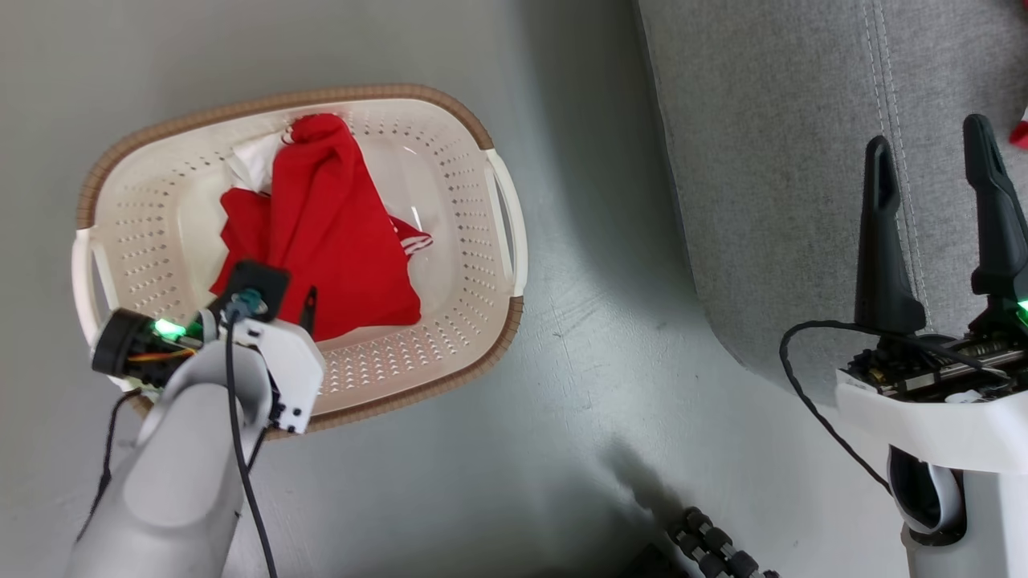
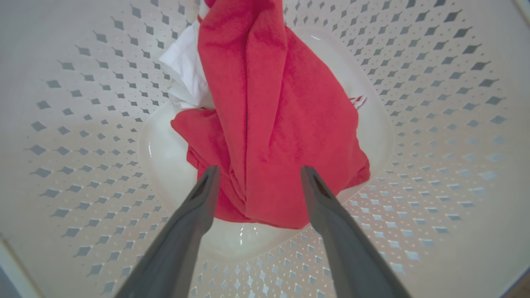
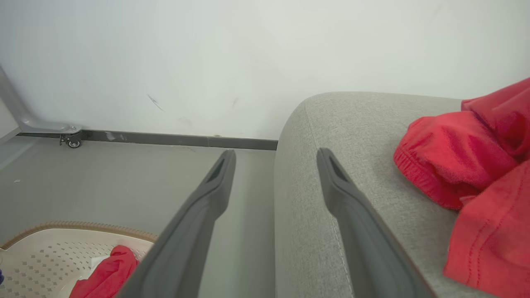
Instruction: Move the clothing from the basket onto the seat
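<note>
one bunched red-and-white clothing [image 2: 281, 124] pile lies in basket [image 2: 434, 124] just beyond spread-fingered left gripper [image 2: 260, 169]; right gripper [image 3: 276, 153] likewise spread.

I've got grey floor [image 1: 578, 337] carrying two things. The basket [image 1: 504, 241] stands flat on it, and the seat [image 1: 787, 160] is near it, with a strip of bare floor between them. Red clothing [image 1: 337, 233] is piled on the basket's bottom, around the middle. On the seat, red garments [image 3: 455, 165] lie back from its rounded corner. The seat's floor-side edge is bare.
</note>
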You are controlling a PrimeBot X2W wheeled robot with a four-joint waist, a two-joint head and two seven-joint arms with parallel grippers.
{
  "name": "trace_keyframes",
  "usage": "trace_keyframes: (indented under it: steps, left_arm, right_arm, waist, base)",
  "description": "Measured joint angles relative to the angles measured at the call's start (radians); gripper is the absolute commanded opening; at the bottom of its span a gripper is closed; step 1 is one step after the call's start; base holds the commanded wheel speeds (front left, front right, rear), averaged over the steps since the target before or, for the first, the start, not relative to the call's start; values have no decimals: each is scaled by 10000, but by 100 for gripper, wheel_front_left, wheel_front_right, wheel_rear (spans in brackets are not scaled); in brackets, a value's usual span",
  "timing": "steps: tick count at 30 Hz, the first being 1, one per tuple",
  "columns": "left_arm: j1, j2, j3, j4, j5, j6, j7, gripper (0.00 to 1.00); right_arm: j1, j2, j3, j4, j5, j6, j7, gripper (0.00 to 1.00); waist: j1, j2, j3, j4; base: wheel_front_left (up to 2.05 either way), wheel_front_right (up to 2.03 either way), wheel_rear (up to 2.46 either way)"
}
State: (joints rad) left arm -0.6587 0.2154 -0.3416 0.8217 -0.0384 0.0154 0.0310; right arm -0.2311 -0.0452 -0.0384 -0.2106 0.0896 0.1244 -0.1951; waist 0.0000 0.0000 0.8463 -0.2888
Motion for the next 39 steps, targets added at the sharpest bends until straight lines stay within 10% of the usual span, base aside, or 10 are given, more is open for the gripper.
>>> trace_keyframes:
  steps: [36, 37, 39]
  left_arm:
    - [-1478, 27, 451, 1902, -543, -420, 744, 100]
    - [-1492, 19, 428, 1944, -545, -564, 744, 96]
    - [-1521, -4, 370, 2000, -546, -738, 742, 44]
  right_arm:
    - [-785, 23, 339, 658, 430, 0, -428, 100]
    - [-800, 23, 341, 677, 430, 0, -428, 100]
    - [-805, 23, 341, 759, 430, 0, -437, 100]
  waist:
    - [0, 0, 1096, -606]
    - [0, 0, 1105, -618]
    - [0, 0, 1117, -637]
  base:
    - [0, 0, 0]
    - [0, 0, 0]
    - [0, 0, 0]
